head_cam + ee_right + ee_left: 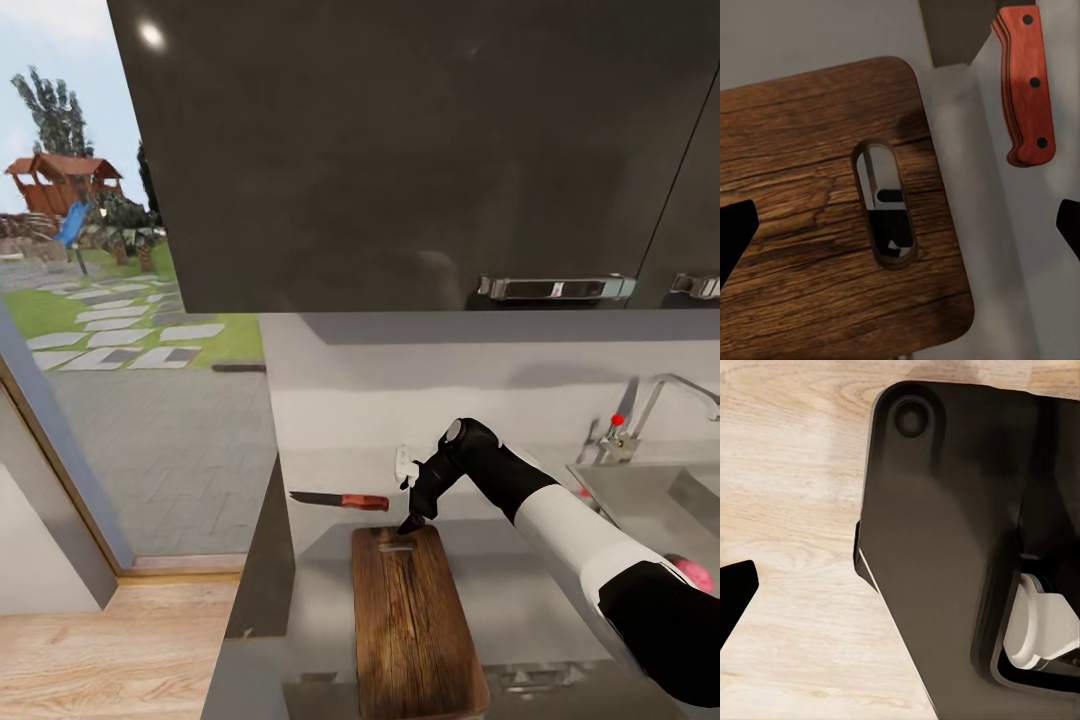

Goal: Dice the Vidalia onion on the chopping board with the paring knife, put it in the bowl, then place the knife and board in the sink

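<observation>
The brown chopping board (412,625) lies lengthwise on the grey countertop (540,590). My right gripper (413,521) hangs just above the board's far end, over its slot-shaped handle hole (885,202). It is open with nothing held, its fingertips (735,232) spread wide over the board (810,240). The paring knife (340,500) lies flat on the counter beyond the board's far left corner, and its red handle (1026,82) points toward the gripper. A pinkish Vidalia onion (698,574) peeks out behind my right forearm in the sink (640,500). The bowl is out of view.
A chrome tap (650,400) with a red knob (617,419) stands behind the sink. Dark wall cabinets (420,150) hang overhead. The counter ends at the left, beside a glass door to the garden. My left gripper's fingertip (735,596) hangs over wooden floor (795,472) beside the robot's dark base (945,547).
</observation>
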Robot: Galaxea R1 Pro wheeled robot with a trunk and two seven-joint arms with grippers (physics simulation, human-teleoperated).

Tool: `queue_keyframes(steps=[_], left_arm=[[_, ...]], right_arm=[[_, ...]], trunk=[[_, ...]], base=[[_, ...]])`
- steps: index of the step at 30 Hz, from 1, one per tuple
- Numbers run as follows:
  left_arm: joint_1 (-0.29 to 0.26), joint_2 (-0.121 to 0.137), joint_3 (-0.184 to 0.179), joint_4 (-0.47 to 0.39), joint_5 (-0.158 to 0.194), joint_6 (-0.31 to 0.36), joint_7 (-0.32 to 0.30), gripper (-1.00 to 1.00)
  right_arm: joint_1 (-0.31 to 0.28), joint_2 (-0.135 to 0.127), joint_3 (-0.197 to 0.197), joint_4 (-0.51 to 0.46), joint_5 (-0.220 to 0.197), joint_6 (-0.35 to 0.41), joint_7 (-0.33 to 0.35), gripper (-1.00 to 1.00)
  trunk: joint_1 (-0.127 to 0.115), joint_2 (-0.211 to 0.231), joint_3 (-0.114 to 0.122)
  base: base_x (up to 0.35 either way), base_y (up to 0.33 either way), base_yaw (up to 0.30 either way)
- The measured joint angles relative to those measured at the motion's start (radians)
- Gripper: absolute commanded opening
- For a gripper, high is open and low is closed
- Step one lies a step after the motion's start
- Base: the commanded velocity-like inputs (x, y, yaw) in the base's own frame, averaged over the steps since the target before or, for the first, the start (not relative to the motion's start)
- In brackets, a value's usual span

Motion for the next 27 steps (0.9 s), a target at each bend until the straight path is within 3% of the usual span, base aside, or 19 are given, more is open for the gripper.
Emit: queue_keyframes(steps=[27], left_arm=[[0.0, -0.002, 0.0, 0.0, 0.0, 0.0, 0.0, 1.0]], right_arm=[[0.0, -0.003, 0.0, 0.0, 0.002, -0.002, -0.001, 1.0]], trunk=[[0.0, 0.0, -0.032]], base=[[0.0, 0.0, 0.0]])
